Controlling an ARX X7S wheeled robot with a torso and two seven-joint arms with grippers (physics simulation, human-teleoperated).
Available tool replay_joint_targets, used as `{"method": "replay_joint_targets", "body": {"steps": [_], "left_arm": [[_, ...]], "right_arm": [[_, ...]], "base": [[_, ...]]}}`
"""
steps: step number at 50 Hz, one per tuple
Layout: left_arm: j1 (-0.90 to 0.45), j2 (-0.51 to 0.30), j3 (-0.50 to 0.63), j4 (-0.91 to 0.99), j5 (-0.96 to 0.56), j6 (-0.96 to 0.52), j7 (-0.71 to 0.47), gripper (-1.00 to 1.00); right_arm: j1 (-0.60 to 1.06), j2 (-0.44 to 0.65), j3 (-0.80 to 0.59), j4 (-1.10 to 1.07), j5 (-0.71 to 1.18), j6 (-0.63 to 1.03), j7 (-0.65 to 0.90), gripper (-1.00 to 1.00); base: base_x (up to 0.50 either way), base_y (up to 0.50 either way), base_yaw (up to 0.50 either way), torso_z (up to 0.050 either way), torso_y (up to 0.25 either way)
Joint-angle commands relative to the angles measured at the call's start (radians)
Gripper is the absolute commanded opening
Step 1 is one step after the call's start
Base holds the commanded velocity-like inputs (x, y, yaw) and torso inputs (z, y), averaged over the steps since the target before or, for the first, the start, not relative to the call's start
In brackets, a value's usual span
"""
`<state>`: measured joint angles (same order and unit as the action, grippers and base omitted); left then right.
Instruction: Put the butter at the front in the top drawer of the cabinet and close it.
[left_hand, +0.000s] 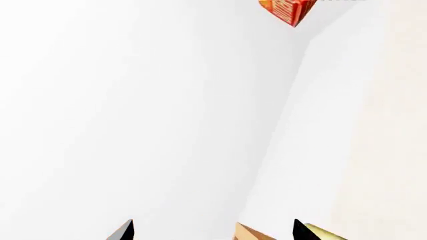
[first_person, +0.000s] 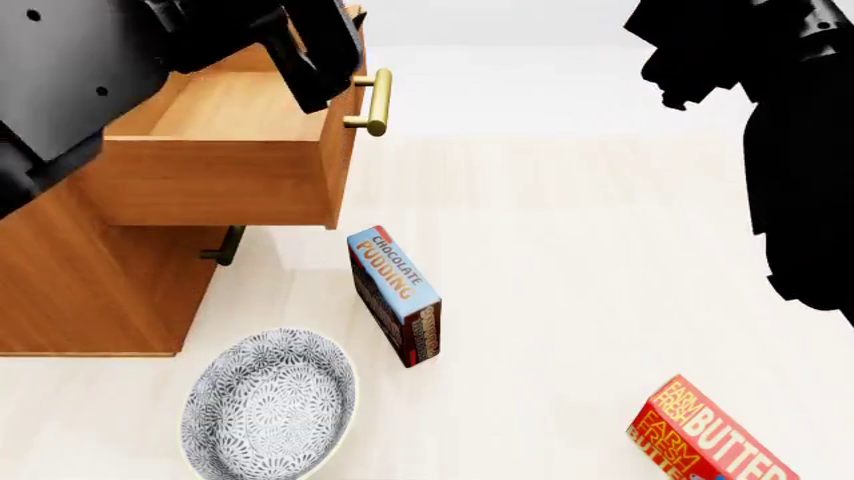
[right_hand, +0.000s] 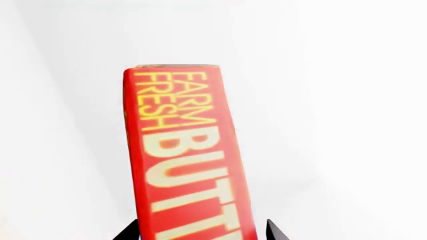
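Note:
The butter (first_person: 710, 442) lies at the front right of the floor in the head view. In the right wrist view a second butter box runs lengthwise between the fingers of my right gripper (right_hand: 201, 231). One fingertip is against its side and the other stands a thin gap away, so the jaws are open around it. The cabinet (first_person: 94, 290) stands at the left with its top drawer (first_person: 227, 160) pulled out and its brass handle (first_person: 376, 100) in front. My left gripper (left_hand: 212, 230) is open and empty above the drawer front. A wood corner (left_hand: 250, 233) and brass (left_hand: 328, 234) show by its fingertips.
A chocolate pudding box (first_person: 396, 297) stands in the middle and a patterned bowl (first_person: 267, 405) sits at the front left. The lower drawer handle (first_person: 224, 245) shows under the open drawer. A red-orange box (left_hand: 287, 10) shows far off in the left wrist view.

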<state>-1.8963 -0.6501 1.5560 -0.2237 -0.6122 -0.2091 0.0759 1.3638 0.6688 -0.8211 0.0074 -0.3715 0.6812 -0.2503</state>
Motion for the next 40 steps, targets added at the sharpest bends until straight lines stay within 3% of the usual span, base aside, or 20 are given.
{"method": "replay_joint_targets", "body": {"steps": [1, 21, 40], "left_arm": [[-0.056, 0.064, 0.076, -0.072, 0.135, 0.007, 0.096, 1.00], [-0.059, 0.070, 0.111, -0.046, 0.233, 0.068, 0.096, 1.00], [-0.030, 0.008, 0.144, 0.085, 0.308, 0.113, 0.057, 1.00]], "right_arm": [[0.011, 0.041, -0.019, -0.036, -0.135, -0.060, 0.047, -1.00], [-0.013, 0.094, -0.039, -0.105, -0.176, -0.079, 0.051, -1.00], [-0.070, 0.174, -0.056, -0.178, -0.193, -0.148, 0.081, -1.00]], "base": [[0.00, 0.00, 0.00, 0.000, 0.000], [0.00, 0.00, 0.00, 0.000, 0.002], [0.00, 0.00, 0.00, 0.001, 0.002]]}}
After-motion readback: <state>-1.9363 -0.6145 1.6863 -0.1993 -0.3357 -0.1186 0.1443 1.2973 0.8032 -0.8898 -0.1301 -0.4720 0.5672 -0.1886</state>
